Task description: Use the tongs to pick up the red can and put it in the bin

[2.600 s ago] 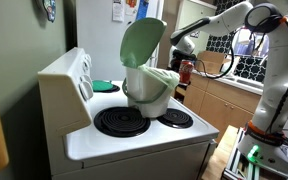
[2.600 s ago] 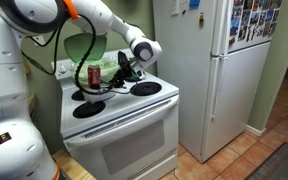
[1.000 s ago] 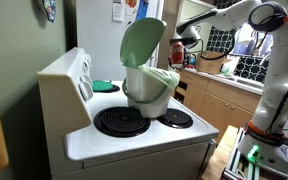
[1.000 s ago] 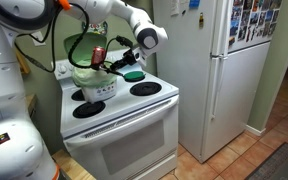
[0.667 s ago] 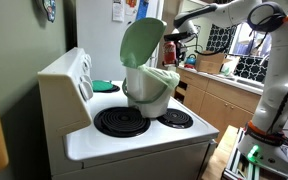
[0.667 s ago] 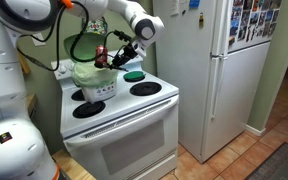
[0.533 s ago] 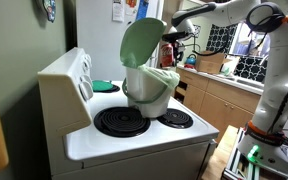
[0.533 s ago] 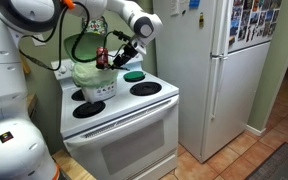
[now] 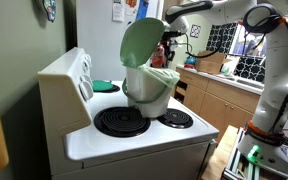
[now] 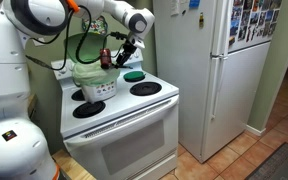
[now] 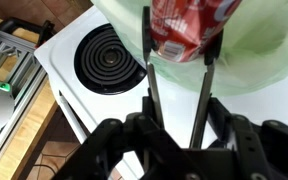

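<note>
In the wrist view, a black coil burner (image 11: 109, 58) sits at the left on the white stove top (image 11: 79, 112). Right of it, the two thin arms of the slim dark tongs (image 11: 149, 70) reach up from the pincer (image 11: 182, 135), which is clamped on their handle end. The tong tips pinch the small dark-red cylindrical red can (image 11: 189, 25), held in the air over the pale-green liner bag (image 11: 269, 60). In an exterior view, the small white bin (image 10: 96, 90) stands on the left part of the stove. The red can (image 10: 105, 58) hangs just above its rim, with the pincer (image 10: 127, 42) to its right and a white fridge (image 10: 229, 70) farther right.
</note>
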Robot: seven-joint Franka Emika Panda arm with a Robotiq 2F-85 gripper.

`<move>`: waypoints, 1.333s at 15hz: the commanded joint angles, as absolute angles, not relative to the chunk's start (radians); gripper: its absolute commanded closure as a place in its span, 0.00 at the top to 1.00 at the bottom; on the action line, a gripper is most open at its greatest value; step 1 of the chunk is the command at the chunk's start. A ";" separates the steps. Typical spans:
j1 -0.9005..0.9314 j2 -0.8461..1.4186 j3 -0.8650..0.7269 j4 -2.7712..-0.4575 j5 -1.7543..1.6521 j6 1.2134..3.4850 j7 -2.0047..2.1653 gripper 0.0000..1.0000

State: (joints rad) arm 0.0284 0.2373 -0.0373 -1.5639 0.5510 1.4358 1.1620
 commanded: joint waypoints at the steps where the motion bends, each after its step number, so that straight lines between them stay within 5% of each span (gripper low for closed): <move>1: 0.038 0.231 -0.024 -1.540 0.512 1.482 1.169 0.32; 15: 0.063 0.296 0.014 -1.429 0.474 1.499 1.167 0.35; 17: 0.063 0.306 0.014 -1.420 0.474 1.497 1.167 0.60; 18: 0.062 0.312 0.014 -1.415 0.476 1.494 1.167 0.57; 19: 0.062 0.316 0.014 -1.411 0.476 1.493 1.165 0.41; 20: 0.062 0.319 0.014 -1.407 0.475 1.490 1.167 0.51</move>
State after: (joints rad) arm 0.0644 0.3003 0.0089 -1.4375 0.4909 1.5059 1.1614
